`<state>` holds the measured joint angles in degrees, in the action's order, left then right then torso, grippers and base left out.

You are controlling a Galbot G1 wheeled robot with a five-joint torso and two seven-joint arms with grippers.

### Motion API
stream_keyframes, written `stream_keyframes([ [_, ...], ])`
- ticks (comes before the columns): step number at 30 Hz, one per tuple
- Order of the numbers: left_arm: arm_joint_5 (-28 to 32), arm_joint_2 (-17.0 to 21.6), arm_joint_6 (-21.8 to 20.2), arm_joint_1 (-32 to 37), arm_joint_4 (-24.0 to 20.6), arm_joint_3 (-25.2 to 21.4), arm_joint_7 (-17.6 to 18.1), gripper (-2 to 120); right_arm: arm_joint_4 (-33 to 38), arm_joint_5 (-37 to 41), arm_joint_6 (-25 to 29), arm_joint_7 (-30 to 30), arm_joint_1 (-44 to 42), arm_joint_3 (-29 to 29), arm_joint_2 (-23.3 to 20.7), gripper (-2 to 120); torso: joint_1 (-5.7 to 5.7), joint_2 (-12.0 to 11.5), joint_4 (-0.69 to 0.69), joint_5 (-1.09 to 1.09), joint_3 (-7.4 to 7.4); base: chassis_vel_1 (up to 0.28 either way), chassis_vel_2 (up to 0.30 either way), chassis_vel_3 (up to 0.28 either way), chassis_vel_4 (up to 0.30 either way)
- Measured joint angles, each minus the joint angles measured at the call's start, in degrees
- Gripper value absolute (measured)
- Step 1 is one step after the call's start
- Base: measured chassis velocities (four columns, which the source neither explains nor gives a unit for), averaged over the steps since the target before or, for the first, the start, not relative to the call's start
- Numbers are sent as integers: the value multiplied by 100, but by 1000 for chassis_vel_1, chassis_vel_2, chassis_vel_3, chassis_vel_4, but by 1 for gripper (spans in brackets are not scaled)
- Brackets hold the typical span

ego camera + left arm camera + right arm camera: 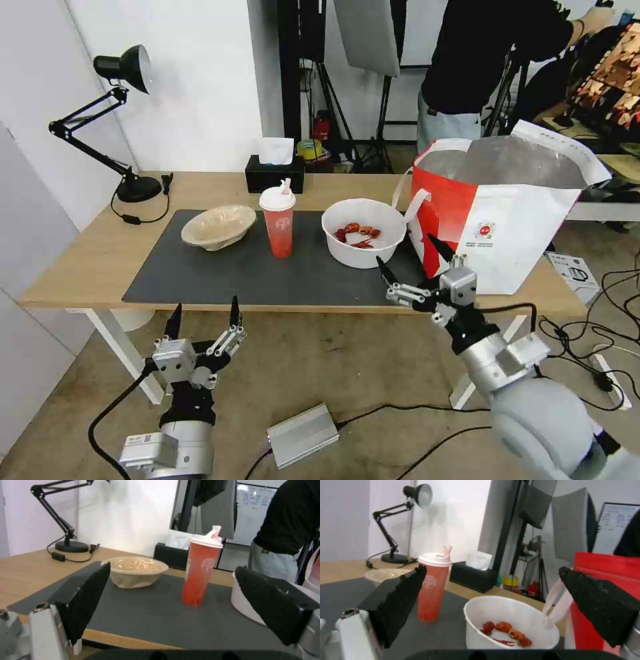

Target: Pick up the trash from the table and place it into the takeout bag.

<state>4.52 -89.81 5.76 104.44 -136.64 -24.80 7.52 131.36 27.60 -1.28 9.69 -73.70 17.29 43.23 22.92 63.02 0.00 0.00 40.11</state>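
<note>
White bowl (364, 232) (red scraps inside) sits upright on mat.

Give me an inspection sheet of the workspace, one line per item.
Surface: light-wood table with dark grey mat.
Job's things: beige pulp bowl, red cup upright and white bowl with red scraps, all on the mat; takeout bag open at the table's right end.
Clutter: black tissue box, desk lamp.
Grippers: left gripper open, below the table's front edge; right gripper open, over the front edge near the white bowl.
Cables: lamp cord on the table; leads on the floor.
Surroundings: silver box on the floor; a person behind the bag.
</note>
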Motion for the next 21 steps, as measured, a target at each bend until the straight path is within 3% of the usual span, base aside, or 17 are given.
stream_keyframes([
  [10,-11,-76,16,10,-3,-9,-13,100,-448,617,-82,-284,1416,-654,-646,100,0,0,0,0,0,0,0,0,0],
  [15,-47,-107,26,12,15,-37,-35,100,-772,999,-608,-443,2451,-1352,-917,100,0,0,0,0,0,0,0,0,0],
  [21,-107,-139,58,18,12,-67,-35,100,-1241,1214,-1169,-653,3650,-2211,-910,100,0,-1,1,0,0,0,0,0,0],
])
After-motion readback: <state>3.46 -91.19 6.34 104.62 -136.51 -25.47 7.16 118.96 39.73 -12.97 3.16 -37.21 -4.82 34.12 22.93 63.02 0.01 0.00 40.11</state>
